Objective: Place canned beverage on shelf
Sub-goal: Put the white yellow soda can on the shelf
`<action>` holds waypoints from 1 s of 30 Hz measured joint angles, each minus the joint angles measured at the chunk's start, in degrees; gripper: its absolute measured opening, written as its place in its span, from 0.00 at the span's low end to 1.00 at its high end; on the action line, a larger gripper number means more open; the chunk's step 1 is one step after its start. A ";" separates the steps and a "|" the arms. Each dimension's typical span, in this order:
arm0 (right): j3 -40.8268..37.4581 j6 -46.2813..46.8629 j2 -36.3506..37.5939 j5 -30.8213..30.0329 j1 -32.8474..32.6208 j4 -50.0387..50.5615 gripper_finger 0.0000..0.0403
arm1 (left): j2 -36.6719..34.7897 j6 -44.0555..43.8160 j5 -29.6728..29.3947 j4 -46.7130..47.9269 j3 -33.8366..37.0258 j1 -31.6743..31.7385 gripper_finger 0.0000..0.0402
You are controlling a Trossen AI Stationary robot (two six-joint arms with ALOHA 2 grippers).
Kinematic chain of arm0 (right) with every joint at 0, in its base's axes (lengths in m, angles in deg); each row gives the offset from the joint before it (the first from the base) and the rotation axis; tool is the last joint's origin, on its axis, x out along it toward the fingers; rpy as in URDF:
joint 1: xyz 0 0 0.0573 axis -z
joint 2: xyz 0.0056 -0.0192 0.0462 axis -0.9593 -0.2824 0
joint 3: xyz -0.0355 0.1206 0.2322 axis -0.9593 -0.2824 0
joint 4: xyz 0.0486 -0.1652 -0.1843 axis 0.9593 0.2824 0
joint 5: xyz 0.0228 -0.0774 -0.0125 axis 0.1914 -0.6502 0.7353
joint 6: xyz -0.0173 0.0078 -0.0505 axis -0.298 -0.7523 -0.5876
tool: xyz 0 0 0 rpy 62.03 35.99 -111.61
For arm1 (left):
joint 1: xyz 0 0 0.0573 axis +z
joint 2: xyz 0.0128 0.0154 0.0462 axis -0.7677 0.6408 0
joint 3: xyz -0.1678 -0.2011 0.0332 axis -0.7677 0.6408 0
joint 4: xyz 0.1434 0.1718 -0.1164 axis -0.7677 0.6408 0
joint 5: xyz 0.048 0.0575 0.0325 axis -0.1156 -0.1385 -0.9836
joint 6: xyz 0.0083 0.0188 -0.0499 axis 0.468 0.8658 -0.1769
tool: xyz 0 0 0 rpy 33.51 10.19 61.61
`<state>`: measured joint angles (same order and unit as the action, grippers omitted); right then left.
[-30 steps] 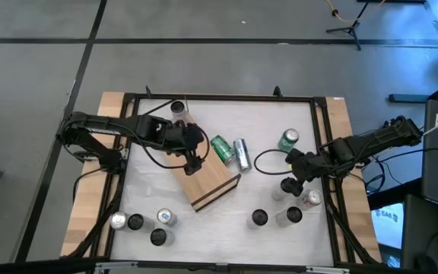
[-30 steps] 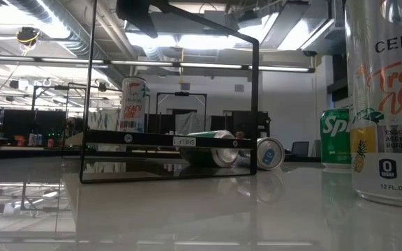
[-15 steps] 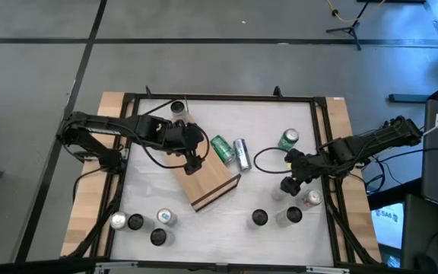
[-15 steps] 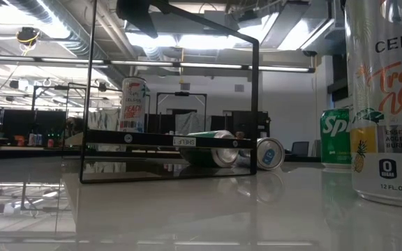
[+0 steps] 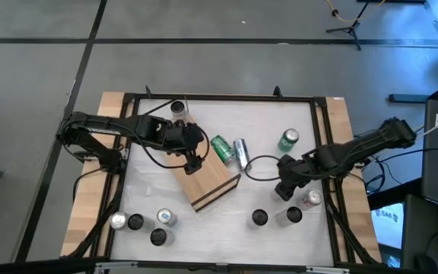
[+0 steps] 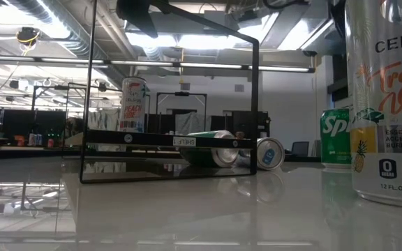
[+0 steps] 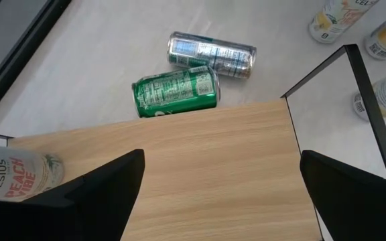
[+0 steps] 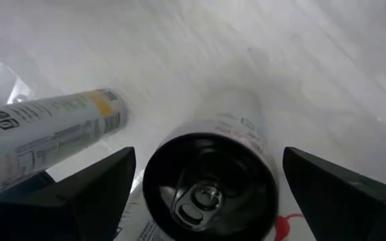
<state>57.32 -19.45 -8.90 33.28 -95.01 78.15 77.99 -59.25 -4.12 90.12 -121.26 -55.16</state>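
The glossy white counter (image 5: 226, 213) reflects the ceiling lights, and a dark frame edges it with light-wood strips along both sides. At its near edge stand two clusters of upright cans, one by the left corner and a black-topped can (image 5: 259, 218) among those on the right. In the low view a tall white Celsius can with orange lettering (image 6: 388, 97) stands closest.

The right gripper (image 5: 285, 188) hangs just above an upright white can with a black top (image 8: 213, 181), its fingers (image 8: 92, 194) spread wide on either side and holding nothing.

Mid-counter lies the shelf (image 5: 207, 181), a light-wood board with dark edges, set at an angle. The left gripper (image 5: 194, 164) hovers over its middle, fingers (image 7: 106, 194) wide apart and empty.

Just beyond the shelf a green can (image 7: 175, 95) and a silver can (image 7: 212, 54) lie on their sides, touching. An upright green Sprite can (image 5: 288, 139) stands apart to the right, with bare counter around it. A white Celsius Peach Vibe can (image 6: 134, 104) stands at the far left.

Behind, an open workshop shows ducts, strip lights and a grey floor.
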 joint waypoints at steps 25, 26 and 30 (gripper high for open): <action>-1.27 -0.02 -1.80 -0.36 0.04 -0.03 0.83 | 0.00 0.22 -0.50 0.55 0.00 0.00 0.96; -1.27 -0.02 -1.80 -0.36 0.04 -0.09 0.80 | 0.00 0.94 -0.34 0.61 0.00 0.00 0.96; -1.22 -0.04 -1.74 -0.38 0.04 -0.07 0.68 | 0.00 3.03 -0.25 0.85 -0.01 -0.04 0.96</action>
<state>56.10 -19.50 -10.64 32.89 -94.96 78.08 77.99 -56.22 -4.38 90.97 -121.27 -55.21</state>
